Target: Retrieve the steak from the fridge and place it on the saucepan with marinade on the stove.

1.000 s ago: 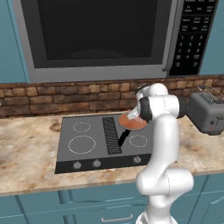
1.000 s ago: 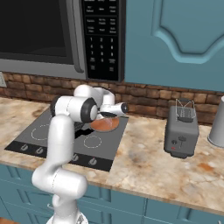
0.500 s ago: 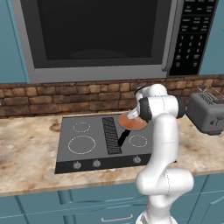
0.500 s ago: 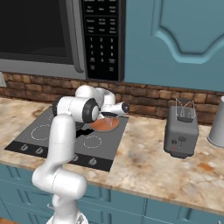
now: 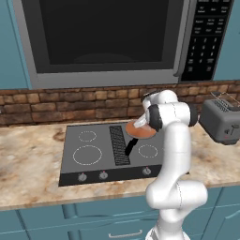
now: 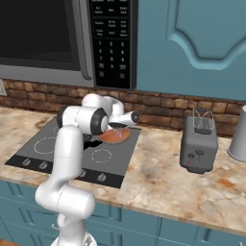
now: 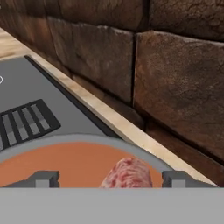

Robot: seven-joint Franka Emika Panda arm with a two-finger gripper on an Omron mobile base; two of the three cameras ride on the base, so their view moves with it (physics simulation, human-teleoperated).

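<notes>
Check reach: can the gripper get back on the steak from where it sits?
Probably yes. The gripper is open right over the saucepan, and the steak lies between its fingertips with nothing in the way.

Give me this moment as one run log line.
gripper: open, fingertips wide apart | steak: between the fingertips, over the saucepan | saucepan: on the stove, back right burner | phase: steak release

Steak (image 7: 127, 174) in the saucepan (image 5: 139, 131) on the stove (image 5: 89, 154), toaster (image 6: 198, 144) to its right, microwave (image 5: 103, 40) above
</notes>
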